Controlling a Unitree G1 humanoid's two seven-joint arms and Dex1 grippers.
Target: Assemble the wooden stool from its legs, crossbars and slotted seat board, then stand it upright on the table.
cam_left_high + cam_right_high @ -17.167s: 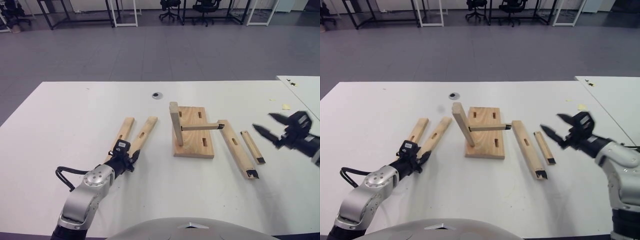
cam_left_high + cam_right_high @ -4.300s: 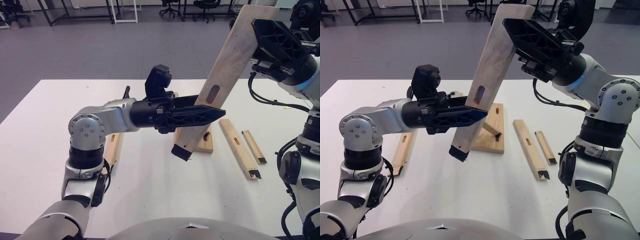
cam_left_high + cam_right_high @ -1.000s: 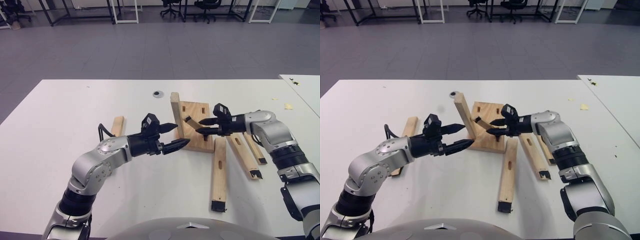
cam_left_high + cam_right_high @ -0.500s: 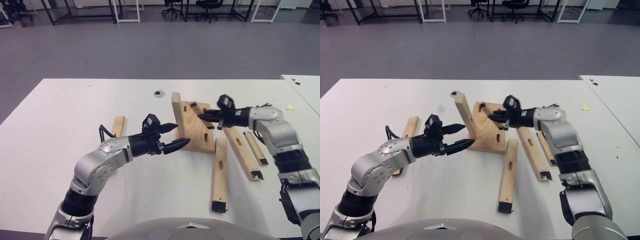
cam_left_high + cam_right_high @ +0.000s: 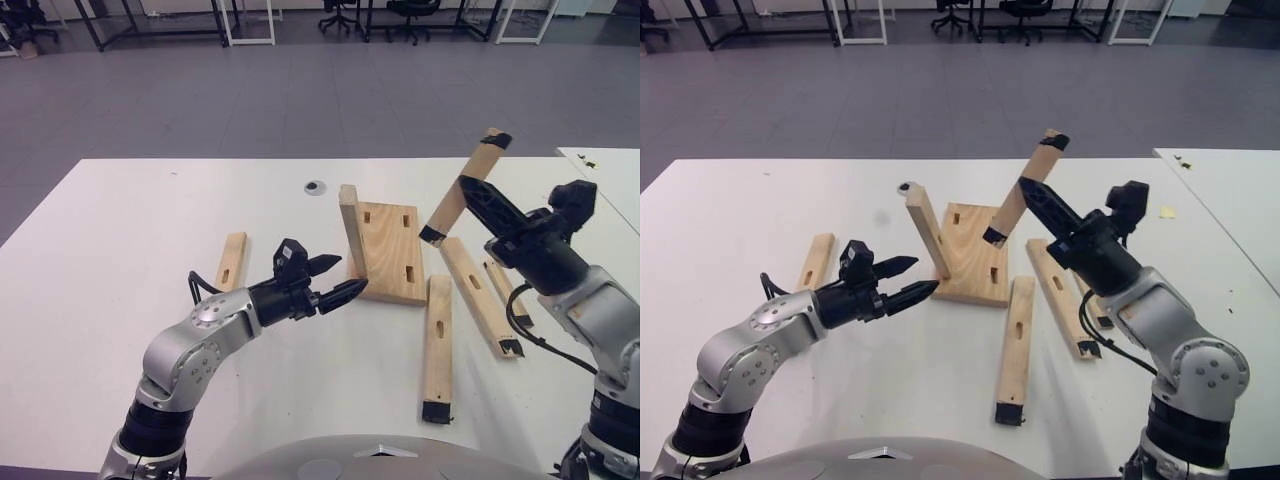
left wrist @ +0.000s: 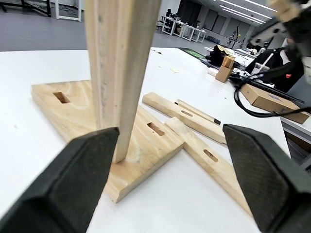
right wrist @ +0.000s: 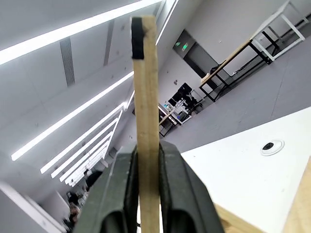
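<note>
The crossbar (image 5: 471, 168) is hanging in the air above the right edge of the seat board (image 5: 396, 262), with the right gripper (image 5: 468, 187) clenching it near mid-length. Its long axis is slanting, upper end up and rightward, lower end toward the board. The left gripper (image 5: 350, 271) is hovering with its jaws spread wide, grasping nothing, just beside the upright leg (image 5: 352, 232).

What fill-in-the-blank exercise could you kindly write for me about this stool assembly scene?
1. The right gripper holds aloft a crossbar whose ends are coloured ____.
2. The fingers of the left gripper are ____.
3. Exactly ____ leg stands upright in the seat board.
Missing words: black; open; one.
</note>
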